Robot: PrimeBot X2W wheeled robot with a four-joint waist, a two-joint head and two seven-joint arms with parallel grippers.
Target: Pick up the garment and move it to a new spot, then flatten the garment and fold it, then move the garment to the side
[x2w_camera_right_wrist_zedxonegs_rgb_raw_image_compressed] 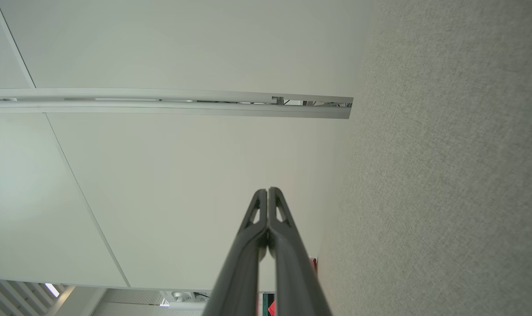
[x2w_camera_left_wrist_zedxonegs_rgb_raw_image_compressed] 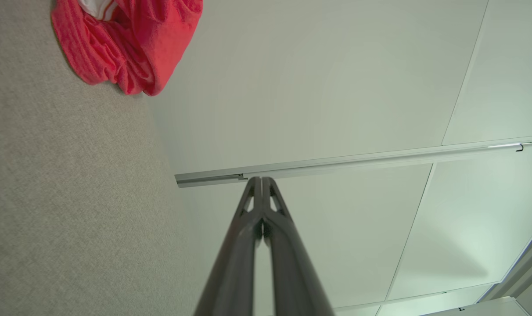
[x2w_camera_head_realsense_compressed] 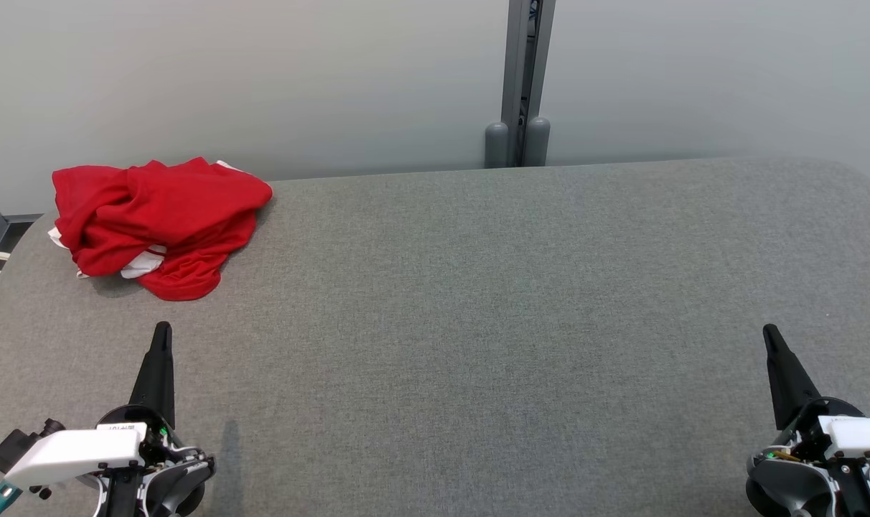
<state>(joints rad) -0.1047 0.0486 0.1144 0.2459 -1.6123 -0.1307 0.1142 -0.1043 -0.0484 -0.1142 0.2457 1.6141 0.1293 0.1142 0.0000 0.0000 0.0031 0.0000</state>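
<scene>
Step in hand: the first pick-up, not yet begun. The garment (x2w_camera_head_realsense_compressed: 158, 222) lies crumpled at the far left corner of the tabletop (x2w_camera_head_realsense_compressed: 478, 301). The left end effector (x2w_camera_head_realsense_compressed: 162, 332) and right end effector (x2w_camera_head_realsense_compressed: 770, 334) rest near the front edge, both fully closed and empty. Next move, as judged: open the left end effector, reach forward, pinch a raised fold

A lab or test room: a grey felt-covered worktop (x2w_camera_head_realsense_compressed: 521, 287) stands against bare pale wall panels (x2w_camera_head_realsense_compressed: 263, 72) joined by a metal post (x2w_camera_head_realsense_compressed: 525, 72).
</scene>
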